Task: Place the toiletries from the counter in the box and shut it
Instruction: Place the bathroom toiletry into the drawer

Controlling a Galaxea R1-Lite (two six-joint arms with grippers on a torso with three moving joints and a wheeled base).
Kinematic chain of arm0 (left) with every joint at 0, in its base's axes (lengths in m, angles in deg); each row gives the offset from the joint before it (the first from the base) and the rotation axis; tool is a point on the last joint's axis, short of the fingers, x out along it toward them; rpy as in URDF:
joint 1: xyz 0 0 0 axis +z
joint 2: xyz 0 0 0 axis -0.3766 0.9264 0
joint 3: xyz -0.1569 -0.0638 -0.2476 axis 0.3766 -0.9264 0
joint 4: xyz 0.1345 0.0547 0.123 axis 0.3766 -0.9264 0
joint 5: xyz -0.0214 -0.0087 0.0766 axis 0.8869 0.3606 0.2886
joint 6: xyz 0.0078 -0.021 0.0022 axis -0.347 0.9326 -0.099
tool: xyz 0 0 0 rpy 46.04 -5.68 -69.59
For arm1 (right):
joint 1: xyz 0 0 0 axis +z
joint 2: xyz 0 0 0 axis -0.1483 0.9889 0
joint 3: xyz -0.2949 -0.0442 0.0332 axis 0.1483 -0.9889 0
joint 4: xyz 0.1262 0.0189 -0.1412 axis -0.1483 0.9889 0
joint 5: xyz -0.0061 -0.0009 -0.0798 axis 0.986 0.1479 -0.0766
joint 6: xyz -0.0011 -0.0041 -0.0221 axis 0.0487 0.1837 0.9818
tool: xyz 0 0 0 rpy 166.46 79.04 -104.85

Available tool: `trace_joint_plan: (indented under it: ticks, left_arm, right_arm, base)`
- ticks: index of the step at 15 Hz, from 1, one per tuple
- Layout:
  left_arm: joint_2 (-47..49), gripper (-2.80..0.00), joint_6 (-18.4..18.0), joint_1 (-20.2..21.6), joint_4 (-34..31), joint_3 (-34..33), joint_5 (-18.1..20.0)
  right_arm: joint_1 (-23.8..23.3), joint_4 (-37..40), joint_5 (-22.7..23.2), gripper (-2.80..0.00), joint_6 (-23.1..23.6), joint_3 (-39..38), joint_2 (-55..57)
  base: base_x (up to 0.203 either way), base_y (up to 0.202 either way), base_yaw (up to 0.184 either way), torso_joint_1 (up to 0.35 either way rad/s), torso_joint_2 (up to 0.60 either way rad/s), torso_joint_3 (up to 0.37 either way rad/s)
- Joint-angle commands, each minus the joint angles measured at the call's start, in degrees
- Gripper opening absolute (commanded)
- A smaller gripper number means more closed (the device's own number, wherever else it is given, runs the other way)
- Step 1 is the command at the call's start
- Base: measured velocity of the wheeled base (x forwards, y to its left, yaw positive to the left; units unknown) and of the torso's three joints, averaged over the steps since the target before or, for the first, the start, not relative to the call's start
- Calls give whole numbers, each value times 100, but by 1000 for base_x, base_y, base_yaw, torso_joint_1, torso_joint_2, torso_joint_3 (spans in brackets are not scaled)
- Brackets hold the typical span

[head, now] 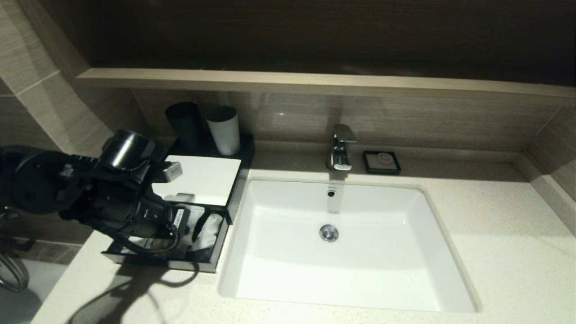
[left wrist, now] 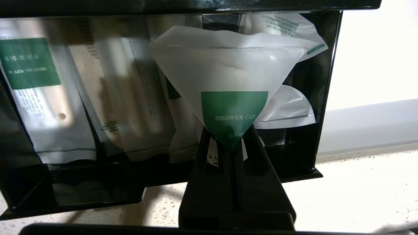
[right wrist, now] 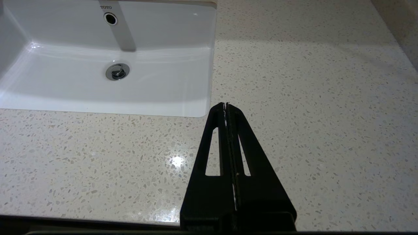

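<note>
Closest to the lens, the left gripper pinched a small white plastic sachet with a green "SHOWER CAP" label by its lower tip, just above the open pull-out drawer of the flat black box with a white top panel; inside lay long translucent sleeves and more white sachets. Releasing well probably meant lowering the sachet flat among them before the fingers parted, so nothing stood proud and jammed the drawer as it shut. Only the left wrist view showed the label and contents; the head view showed the box beside the white rectangular basin on the white speckled stone counter; the right wrist view alone showed the right gripper, fingers pressed together and empty, hanging over bare counter.
</note>
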Motion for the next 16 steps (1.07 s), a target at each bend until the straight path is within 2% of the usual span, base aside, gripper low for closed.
trace_joint_plan:
  ticks: [1,16]
  left_arm:
    - [102,-280,-3,-18,-11,2,2]
    - [515,-280,6,-9,42,151,-7]
  right_arm:
    - [1,2,0,-280,0,-1,2]
    - [1,2,0,-280,0,-1,2]
  base:
    - [0,0,0,0,0,0]
    - [0,0,0,0,0,0]
